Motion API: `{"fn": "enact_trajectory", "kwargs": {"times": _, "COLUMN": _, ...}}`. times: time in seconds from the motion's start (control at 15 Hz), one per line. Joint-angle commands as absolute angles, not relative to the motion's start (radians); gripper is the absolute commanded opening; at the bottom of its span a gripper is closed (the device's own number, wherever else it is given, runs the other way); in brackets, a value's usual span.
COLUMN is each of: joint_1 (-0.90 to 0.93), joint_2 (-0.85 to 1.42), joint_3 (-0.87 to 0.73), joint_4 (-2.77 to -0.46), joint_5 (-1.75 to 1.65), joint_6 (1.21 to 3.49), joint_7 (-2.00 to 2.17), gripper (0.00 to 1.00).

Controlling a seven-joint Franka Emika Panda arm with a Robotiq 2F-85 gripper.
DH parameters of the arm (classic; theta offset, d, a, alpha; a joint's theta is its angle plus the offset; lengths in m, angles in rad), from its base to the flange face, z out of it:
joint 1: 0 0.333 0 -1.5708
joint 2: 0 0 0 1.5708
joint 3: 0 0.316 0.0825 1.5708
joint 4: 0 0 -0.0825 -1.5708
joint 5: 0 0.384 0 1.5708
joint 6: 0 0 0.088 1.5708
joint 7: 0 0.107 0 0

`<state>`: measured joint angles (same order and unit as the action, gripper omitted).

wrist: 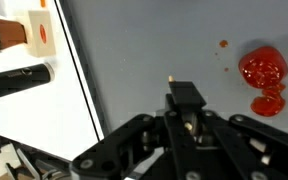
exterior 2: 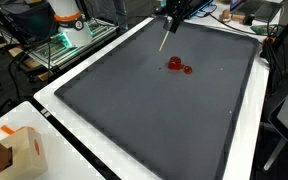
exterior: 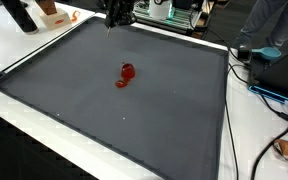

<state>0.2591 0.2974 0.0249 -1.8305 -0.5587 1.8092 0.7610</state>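
Note:
My gripper [exterior 2: 173, 14] hangs above the far part of a large dark grey mat [exterior 2: 134, 110]. It is shut on a thin pale stick [exterior 2: 164, 40] that points down toward the mat without touching it. In the wrist view the fingers [wrist: 186, 108] are pressed together, and the stick's tip [wrist: 171, 76] pokes out beyond them. A red glossy blob [wrist: 264, 72] with small red drips lies on the mat to the right of the gripper; it shows in both exterior views [exterior: 125, 75] [exterior 2: 177, 65]. The stick's tip is a short way from the blob.
The mat lies on a white table [exterior: 44, 120]. A cardboard box [exterior 2: 19, 150] stands at a table corner, and a black cylinder [wrist: 14, 82] lies beside the mat edge. Cables [exterior: 269, 95] and equipment crowd one side.

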Motion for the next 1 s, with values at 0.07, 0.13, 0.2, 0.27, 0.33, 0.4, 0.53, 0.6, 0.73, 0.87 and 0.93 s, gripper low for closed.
{"fn": "enact_trajectory", "kwargs": {"times": 0.07, "joint_1": 0.294, "joint_2": 0.384, "joint_3": 0.030, "joint_4": -1.762, "joint_5": -0.580, "joint_6": 1.626, "joint_7": 0.921, "gripper": 0.03}}
{"fn": "enact_trajectory", "kwargs": {"times": 0.13, "joint_1": 0.298, "joint_2": 0.406, "joint_3": 0.031, "joint_4": -1.746, "joint_5": -0.577, "joint_6": 1.600, "joint_7": 0.949, "gripper": 0.03}}
{"fn": "enact_trajectory", "kwargs": {"times": 0.2, "joint_1": 0.303, "joint_2": 0.429, "joint_3": 0.030, "joint_4": -1.730, "joint_5": -0.576, "joint_6": 1.578, "joint_7": 0.977, "gripper": 0.03}}
{"fn": "enact_trajectory", "kwargs": {"times": 0.27, "joint_1": 0.311, "joint_2": 0.455, "joint_3": 0.027, "joint_4": -1.713, "joint_5": -0.584, "joint_6": 1.559, "joint_7": 1.020, "gripper": 0.03}}
{"fn": "enact_trajectory", "kwargs": {"times": 0.33, "joint_1": 0.317, "joint_2": 0.477, "joint_3": 0.025, "joint_4": -1.698, "joint_5": -0.586, "joint_6": 1.544, "joint_7": 1.047, "gripper": 0.03}}
{"fn": "enact_trajectory", "kwargs": {"times": 0.4, "joint_1": 0.321, "joint_2": 0.499, "joint_3": 0.024, "joint_4": -1.684, "joint_5": -0.586, "joint_6": 1.537, "joint_7": 1.075, "gripper": 0.03}}
{"fn": "enact_trajectory", "kwargs": {"times": 0.53, "joint_1": 0.331, "joint_2": 0.542, "joint_3": 0.020, "joint_4": -1.658, "joint_5": -0.590, "joint_6": 1.531, "joint_7": 1.130, "gripper": 0.03}}
{"fn": "enact_trajectory", "kwargs": {"times": 0.6, "joint_1": 0.334, "joint_2": 0.563, "joint_3": 0.017, "joint_4": -1.645, "joint_5": -0.593, "joint_6": 1.531, "joint_7": 1.151, "gripper": 0.03}}
{"fn": "enact_trajectory", "kwargs": {"times": 0.73, "joint_1": 0.342, "joint_2": 0.601, "joint_3": 0.009, "joint_4": -1.623, "joint_5": -0.604, "joint_6": 1.530, "joint_7": 1.192, "gripper": 0.03}}
{"fn": "enact_trajectory", "kwargs": {"times": 0.87, "joint_1": 0.345, "joint_2": 0.632, "joint_3": 0.003, "joint_4": -1.604, "joint_5": -0.613, "joint_6": 1.529, "joint_7": 1.226, "gripper": 0.03}}
{"fn": "enact_trajectory", "kwargs": {"times": 0.93, "joint_1": 0.344, "joint_2": 0.645, "joint_3": 0.000, "joint_4": -1.599, "joint_5": -0.624, "joint_6": 1.538, "joint_7": 1.231, "gripper": 0.03}}
